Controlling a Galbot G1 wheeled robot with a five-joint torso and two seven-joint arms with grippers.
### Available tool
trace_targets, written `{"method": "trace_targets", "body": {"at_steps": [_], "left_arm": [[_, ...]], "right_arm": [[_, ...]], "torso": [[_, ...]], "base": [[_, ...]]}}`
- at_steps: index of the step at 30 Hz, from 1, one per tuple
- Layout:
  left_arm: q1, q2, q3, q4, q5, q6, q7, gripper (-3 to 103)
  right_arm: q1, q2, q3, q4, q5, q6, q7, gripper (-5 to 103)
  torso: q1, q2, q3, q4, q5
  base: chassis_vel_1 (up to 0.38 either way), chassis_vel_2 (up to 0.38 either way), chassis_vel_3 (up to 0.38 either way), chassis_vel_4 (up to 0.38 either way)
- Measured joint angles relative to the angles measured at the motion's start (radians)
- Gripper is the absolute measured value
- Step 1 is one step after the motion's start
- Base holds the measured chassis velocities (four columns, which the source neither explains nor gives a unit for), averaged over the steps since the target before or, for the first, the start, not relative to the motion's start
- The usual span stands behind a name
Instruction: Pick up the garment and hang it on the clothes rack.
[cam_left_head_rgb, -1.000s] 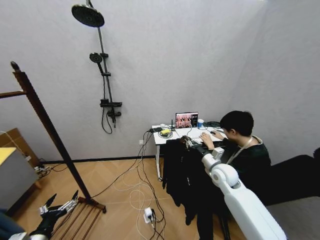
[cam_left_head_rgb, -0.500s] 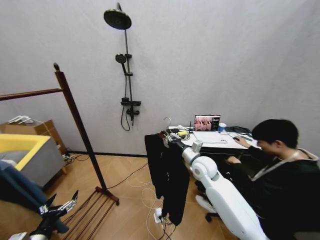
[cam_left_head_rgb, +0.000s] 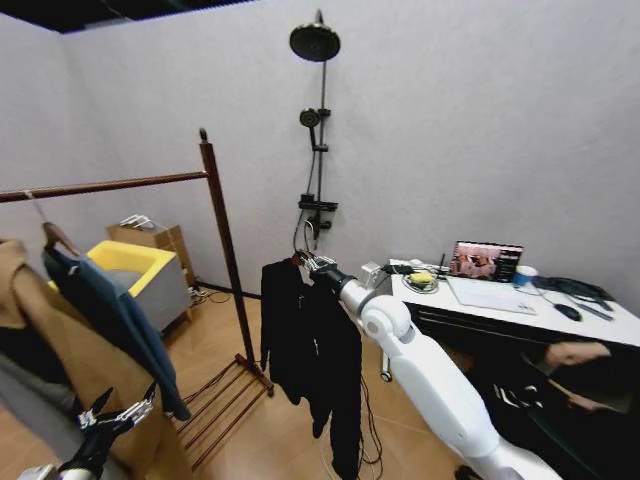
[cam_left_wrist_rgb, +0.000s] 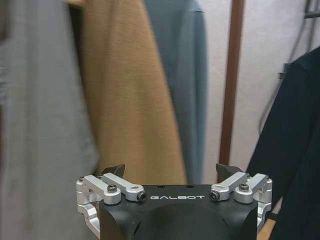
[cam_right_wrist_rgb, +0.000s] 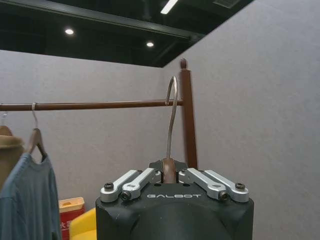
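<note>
Black garment (cam_left_head_rgb: 310, 350) hanging in mid-air on a wooden hanger (cam_right_wrist_rgb: 169, 170), just right of the clothes rack (cam_left_head_rgb: 222, 240) post, clear of the rail. Right gripper (cam_left_head_rgb: 318, 268) clamped on the hanger neck, metal hook (cam_right_wrist_rgb: 171, 112) sticking up near rail height. "GALBOT" readable on both gripper bodies. On the rail: teal-blue jacket (cam_left_head_rgb: 115, 320) and tan coat (cam_left_head_rgb: 60, 370). Left gripper (cam_left_head_rgb: 115, 412) low beside them, fingers spread wide, holding nothing. Wall shower (cam_left_head_rgb: 315, 120) and desk with laptop (cam_left_head_rgb: 487, 262) behind.

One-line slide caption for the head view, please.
Right pincer holds the black garment by its hanger beside the clothes rack.
</note>
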Motion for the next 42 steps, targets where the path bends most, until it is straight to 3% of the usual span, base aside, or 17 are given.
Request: {"method": "trace_targets", "body": {"at_steps": [18, 27, 33, 42], "left_arm": [[0.0, 0.0, 0.0, 0.0, 0.0, 0.0, 0.0, 100], [0.0, 0.0, 0.0, 0.0, 0.0, 0.0, 0.0, 100], [0.0, 0.0, 0.0, 0.0, 0.0, 0.0, 0.0, 100], [0.0, 0.0, 0.0, 0.0, 0.0, 0.0, 0.0, 100]], "right_arm": [[0.359, 0.17, -0.17, -0.347, -0.127, 0.063, -0.05, 9], [0.477, 0.246, -0.182, -0.505, -0.22, 0.11, -0.057, 9], [0.533, 0.291, -0.163, -0.62, -0.27, 0.135, -0.058, 9], [0.627, 0.423, -0.167, -0.861, -0.328, 0.186, -0.047, 9]], "torso": [[-0.019, -0.039, -0.021, 0.0006, 0.0001], [-0.02, -0.041, -0.022, -0.0006, 0.0002], [-0.019, -0.041, -0.021, -0.0002, 0.0003], [-0.018, -0.039, -0.021, 0.0004, 0.0001]], "base": [[0.13, 0.122, 0.124, 0.124], [0.049, 0.051, 0.038, 0.046], [0.0, 0.0, 0.0, 0.0], [0.0, 0.0, 0.0, 0.0]]}}
